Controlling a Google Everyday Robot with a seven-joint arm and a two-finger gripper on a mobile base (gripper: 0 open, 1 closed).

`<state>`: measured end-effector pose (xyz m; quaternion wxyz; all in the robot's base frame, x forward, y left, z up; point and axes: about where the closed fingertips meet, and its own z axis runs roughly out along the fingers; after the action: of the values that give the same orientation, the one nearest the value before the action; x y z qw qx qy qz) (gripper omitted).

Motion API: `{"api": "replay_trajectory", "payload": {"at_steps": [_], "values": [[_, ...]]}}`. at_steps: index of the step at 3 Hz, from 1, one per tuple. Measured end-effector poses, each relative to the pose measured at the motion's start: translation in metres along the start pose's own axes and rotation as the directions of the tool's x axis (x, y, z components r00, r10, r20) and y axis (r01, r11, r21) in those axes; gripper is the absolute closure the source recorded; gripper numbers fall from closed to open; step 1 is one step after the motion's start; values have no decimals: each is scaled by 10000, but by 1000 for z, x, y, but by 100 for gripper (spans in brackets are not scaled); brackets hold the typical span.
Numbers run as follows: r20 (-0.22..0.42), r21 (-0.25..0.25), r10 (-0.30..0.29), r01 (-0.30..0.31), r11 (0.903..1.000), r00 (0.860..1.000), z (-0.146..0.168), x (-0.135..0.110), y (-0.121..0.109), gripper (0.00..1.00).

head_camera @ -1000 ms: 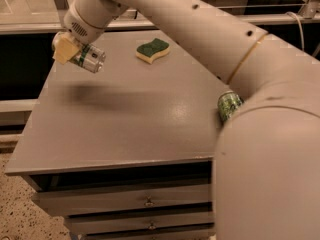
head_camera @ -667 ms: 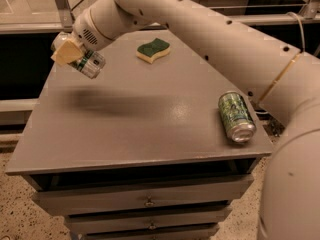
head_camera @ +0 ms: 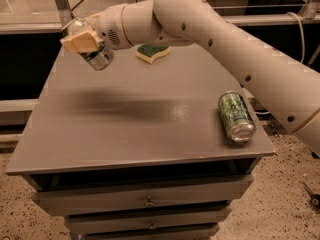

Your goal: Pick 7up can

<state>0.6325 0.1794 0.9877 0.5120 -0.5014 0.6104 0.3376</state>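
Note:
My gripper (head_camera: 86,43) is at the upper left, above the back left part of the grey table (head_camera: 135,124). It is shut on the 7up can (head_camera: 98,58), a small silver-white can with green lettering, which hangs tilted in the air well above the tabletop. The tan finger pad (head_camera: 80,41) covers the can's middle. My white arm (head_camera: 225,49) reaches in from the right across the back of the table.
A darker green patterned can (head_camera: 235,116) lies on its side near the table's right front corner. A green and yellow sponge (head_camera: 152,53) lies at the back middle. Drawers (head_camera: 145,201) are below the tabletop. A glass-fronted counter stands behind.
The gripper with the can has risen a little and shifted right. The arm has swung back, uncovering the green can on the right.

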Motion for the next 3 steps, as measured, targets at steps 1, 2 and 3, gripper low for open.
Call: {"api": "replay_trajectory", "payload": {"at_steps": [1,2,3], "values": [[206,43,108,-109,9999,9997,-3,1,6,100],[350,-5,259,-259,9997,9990,-7,5,22,100],[636,69,383,-388,9992,9972,-7,16,37,100]]}}
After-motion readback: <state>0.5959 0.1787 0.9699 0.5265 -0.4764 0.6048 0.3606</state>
